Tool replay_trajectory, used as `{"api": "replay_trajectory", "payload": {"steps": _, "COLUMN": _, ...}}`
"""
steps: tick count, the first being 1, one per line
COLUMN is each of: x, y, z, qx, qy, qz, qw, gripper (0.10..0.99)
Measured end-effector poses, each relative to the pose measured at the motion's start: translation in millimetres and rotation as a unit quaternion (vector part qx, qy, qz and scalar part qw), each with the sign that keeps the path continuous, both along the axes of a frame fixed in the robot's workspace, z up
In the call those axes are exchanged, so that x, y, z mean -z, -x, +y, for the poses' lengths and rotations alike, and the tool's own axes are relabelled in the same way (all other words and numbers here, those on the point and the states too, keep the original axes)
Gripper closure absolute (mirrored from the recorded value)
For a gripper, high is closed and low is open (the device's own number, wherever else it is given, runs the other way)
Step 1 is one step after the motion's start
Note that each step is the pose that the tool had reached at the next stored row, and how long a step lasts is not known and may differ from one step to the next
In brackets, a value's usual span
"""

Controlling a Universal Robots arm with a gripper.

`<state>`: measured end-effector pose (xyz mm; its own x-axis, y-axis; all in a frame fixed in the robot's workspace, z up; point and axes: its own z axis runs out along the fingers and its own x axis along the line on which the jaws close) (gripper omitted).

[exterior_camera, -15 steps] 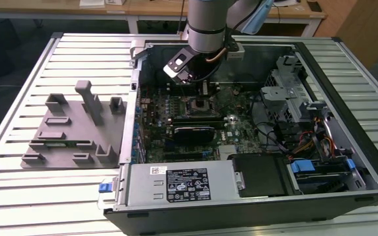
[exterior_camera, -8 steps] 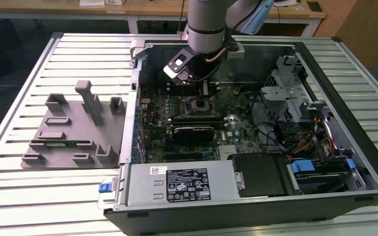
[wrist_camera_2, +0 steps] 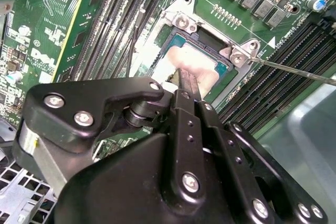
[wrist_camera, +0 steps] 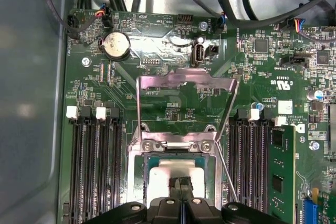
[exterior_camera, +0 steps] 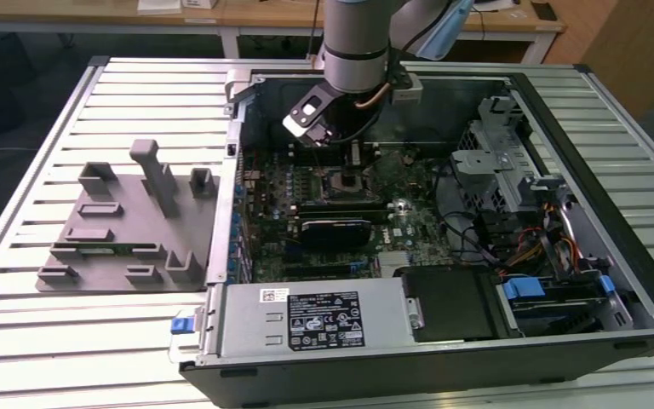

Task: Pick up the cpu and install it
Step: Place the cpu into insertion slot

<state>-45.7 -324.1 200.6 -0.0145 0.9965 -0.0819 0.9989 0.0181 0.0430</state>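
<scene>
A robot arm [exterior_camera: 356,51] reaches down into an open computer case [exterior_camera: 599,281] that lies on its side on a slatted metal tabletop [exterior_camera: 31,358]; a grey plastic holder tray [exterior_camera: 134,230] sits on the tabletop just beside the case, toward the exterior view's left edge. Inside the case the green motherboard [exterior_camera: 418,226] faces up; a grey power supply [exterior_camera: 316,319] fills the case's near edge.

In both wrist views the black hand [wrist_camera_2: 185,80] hangs directly over the processor socket [wrist_camera: 178,145], near the middle of the motherboard. The hand is closed; its 2 fingers [wrist_camera: 175,184] are pressed together with no gap between them. The cpu [wrist_camera: 160,182], a flat square with a pale silvery top, lies flat inside the socket; the fingertips sit over the middle of its top face, and I cannot tell whether they touch it.

The socket's metal load plate [wrist_camera: 184,80] stands flipped open, away from the cpu; a thin wire lever [wrist_camera_2: 294,69] angles out from 1 corner of the socket. Rows of black memory slots [wrist_camera: 94,166] run along both sides of the socket; 1 green memory module [wrist_camera: 278,171] sits in a slot on 1 side. A round coin battery [wrist_camera: 116,44] lies on the motherboard beyond the load plate, near black cables at the board's edge.
</scene>
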Motion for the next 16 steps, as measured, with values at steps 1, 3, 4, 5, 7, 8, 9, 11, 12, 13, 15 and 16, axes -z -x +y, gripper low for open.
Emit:
{"api": "replay_trajectory", "payload": {"steps": 1, "x": 0.1, "y": 0.3, "z": 0.0, "qx": 0.0, "qy": 0.0, "qz": 0.0, "qw": 1.0, "gripper": 0.98}}
{"api": "replay_trajectory", "payload": {"steps": 3, "x": 0.5, "y": 0.8, "z": 0.0, "qx": 0.0, "qy": -0.0001, "qz": -0.0001, "qw": 1.0, "gripper": 0.98}}
{"api": "replay_trajectory", "payload": {"steps": 4, "x": 0.9, "y": 1.0, "z": 0.0, "qx": 0.0, "qy": -0.0001, "qz": 0.0, "qw": 1.0, "gripper": 0.98}}
{"api": "replay_trajectory", "payload": {"steps": 5, "x": 1.6, "y": 1.2, "z": 0.0, "qx": 0.0, "qy": 0.0, "qz": 0.0, "qw": 1.0, "gripper": 0.98}}
{"api": "replay_trajectory", "payload": {"steps": 7, "x": 3.3, "y": 1.5, "z": -0.2, "qx": 0.0, "qy": 0.0007, "qz": 0.0005, "qw": 1.0, "gripper": 0.98}}
{"api": "replay_trajectory", "payload": {"steps": 8, "x": 3.7, "y": 1.5, "z": -0.3, "qx": 0.0, "qy": 0.0007, "qz": 0.0005, "qw": 1.0, "gripper": 0.98}}
{"api": "replay_trajectory", "payload": {"steps": 9, "x": 3.8, "y": 1.6, "z": -0.2, "qx": 0.0, "qy": 0.0004, "qz": 0.0004, "qw": 1.0, "gripper": 0.98}}
{"api": "replay_trajectory", "payload": {"steps": 11, "x": 4.2, "y": 1.5, "z": 0.0, "qx": 0.0, "qy": -0.0005, "qz": 0.0001, "qw": 1.0, "gripper": 0.98}}
{"api": "replay_trajectory", "payload": {"steps": 12, "x": 4.3, "y": 1.5, "z": 0.0, "qx": 0.0, "qy": -0.0006, "qz": 0.0001, "qw": 1.0, "gripper": 0.98}}
{"api": "replay_trajectory", "payload": {"steps": 13, "x": 4.4, "y": 1.5, "z": -0.1, "qx": 0.0, "qy": -0.0006, "qz": 0.0001, "qw": 1.0, "gripper": 0.98}}
{"api": "replay_trajectory", "payload": {"steps": 15, "x": 4.5, "y": 1.5, "z": -0.1, "qx": 0.0, "qy": -0.0006, "qz": 0.0001, "qw": 1.0, "gripper": 0.98}}
{"api": "replay_trajectory", "payload": {"steps": 16, "x": 4.5, "y": 1.4, "z": -0.1, "qx": 0.0, "qy": -0.0007, "qz": 0.0001, "qw": 1.0, "gripper": 0.98}}
